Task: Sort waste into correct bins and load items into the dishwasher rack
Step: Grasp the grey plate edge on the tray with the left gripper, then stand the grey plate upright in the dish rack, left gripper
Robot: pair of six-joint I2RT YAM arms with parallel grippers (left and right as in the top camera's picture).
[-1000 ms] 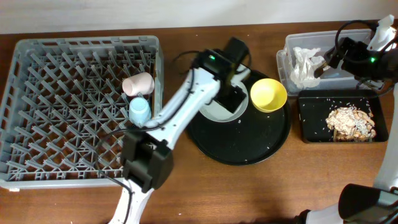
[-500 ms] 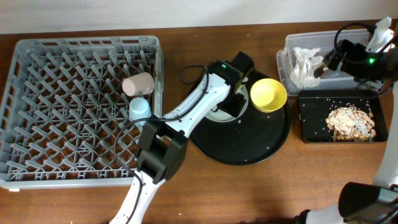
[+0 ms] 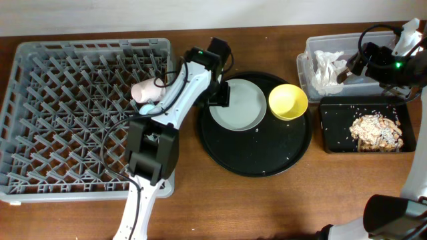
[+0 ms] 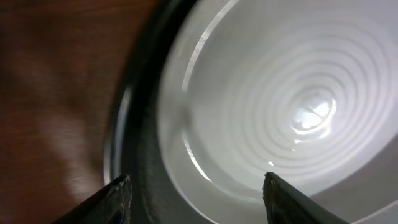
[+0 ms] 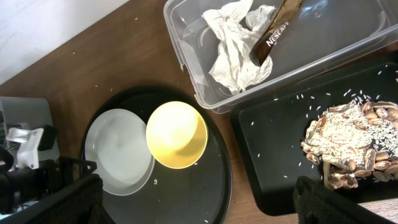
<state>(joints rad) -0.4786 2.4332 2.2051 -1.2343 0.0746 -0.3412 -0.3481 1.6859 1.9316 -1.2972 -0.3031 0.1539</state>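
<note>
Starting with the grey dishwasher rack (image 3: 87,45) on the left, carrying a pink cup (image 3: 148,89) and a light blue cup (image 3: 144,107) by its right wall. Passing to the round black tray (image 3: 267,157), bearing the pale plate (image 3: 239,105) and yellow bowl (image 3: 288,101) side by side. Finding tissue (image 3: 327,70) and a brown wrapper (image 5: 273,28) in the clear tub (image 3: 313,50), and food scraps (image 3: 377,130) in the black rectangular tray (image 3: 333,127). Hovering the left gripper (image 4: 196,205) across the plate's left rim, fingers spread, gripping nothing. Hanging the right gripper (image 5: 199,211) near the tub, likewise spread and empty.
</note>
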